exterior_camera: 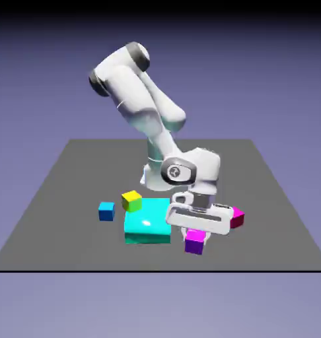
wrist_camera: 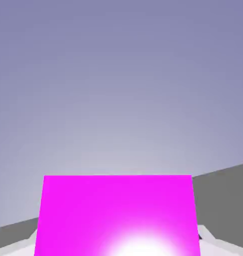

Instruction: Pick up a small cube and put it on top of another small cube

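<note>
Hand view — magenta cube [wrist_camera: 118, 215] between gripper [wrist_camera: 118, 247] fingertips [wrist_camera: 218, 247].

Violet-sided cube [exterior_camera: 195, 242], magenta-topped (clasped); blue cube [exterior_camera: 106, 211] sits well apart.

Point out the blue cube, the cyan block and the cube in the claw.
Blue cube [exterior_camera: 106, 212]: exterior view, front face.
Cyan block [exterior_camera: 148, 215]: exterior view, top.
Cube in the claw [wrist_camera: 118, 210]: hand view, magenta top.

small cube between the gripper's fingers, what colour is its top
Bright magenta, with a white glare patch; the cube's top shows best in the hand view.
</note>
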